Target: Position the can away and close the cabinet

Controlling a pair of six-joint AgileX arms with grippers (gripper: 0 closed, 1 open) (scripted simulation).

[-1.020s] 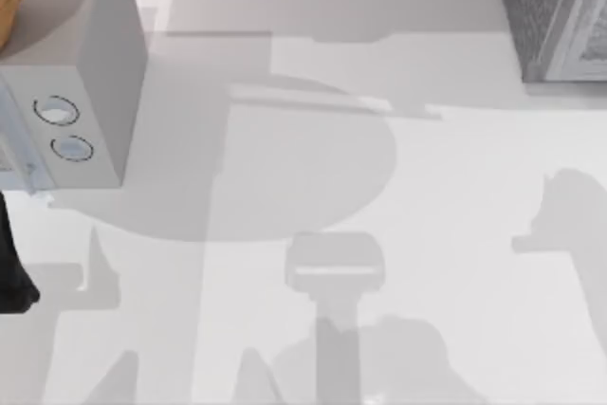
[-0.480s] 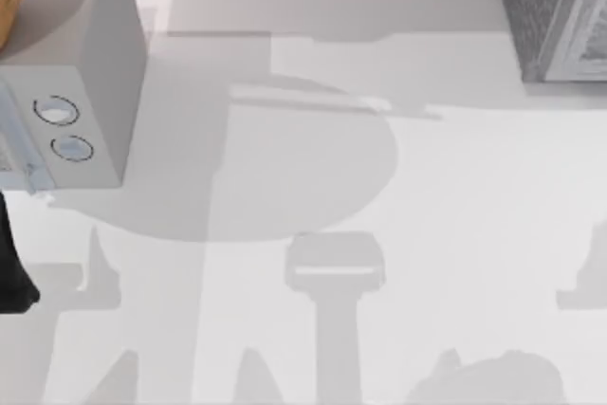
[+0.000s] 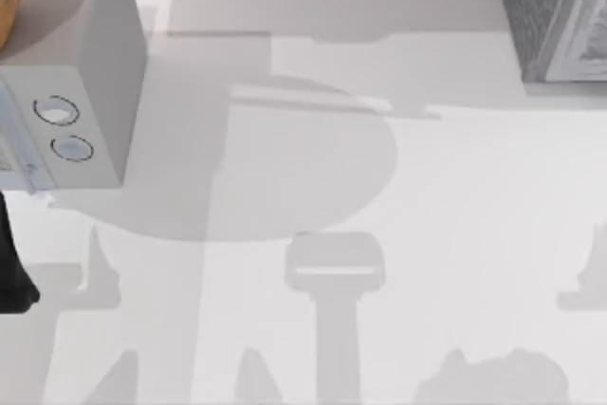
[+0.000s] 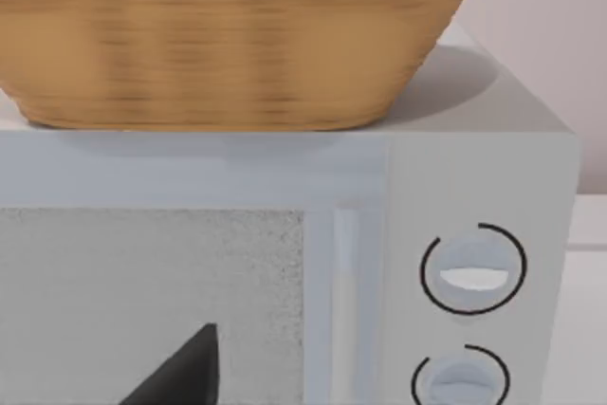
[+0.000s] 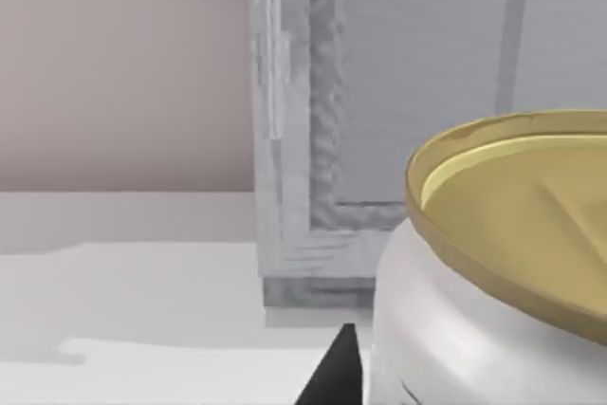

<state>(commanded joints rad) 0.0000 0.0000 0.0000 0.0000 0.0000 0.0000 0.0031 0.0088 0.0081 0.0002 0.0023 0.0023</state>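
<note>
The can [image 5: 503,263], white-sided with a gold round top, sits very close in the right wrist view. My right gripper [image 5: 446,377] is shut on it, and one dark finger [image 5: 332,377] lies against its side. Behind the can stands the cabinet [image 5: 313,139], dark grey and speckled with a paler framed panel. In the top view the cabinet [image 3: 550,16] is at the far right corner of the table. My left arm [image 3: 13,272] is parked at the left edge.
A pale grey box with two round dials [image 3: 81,92] stands at the far left, with a wicker basket [image 4: 237,35] on top of it. The white table [image 3: 313,196] carries arm shadows across its middle and front.
The right arm's shadow slid from the right middle of the table toward the front right edge, then held still. The left arm has not moved.
</note>
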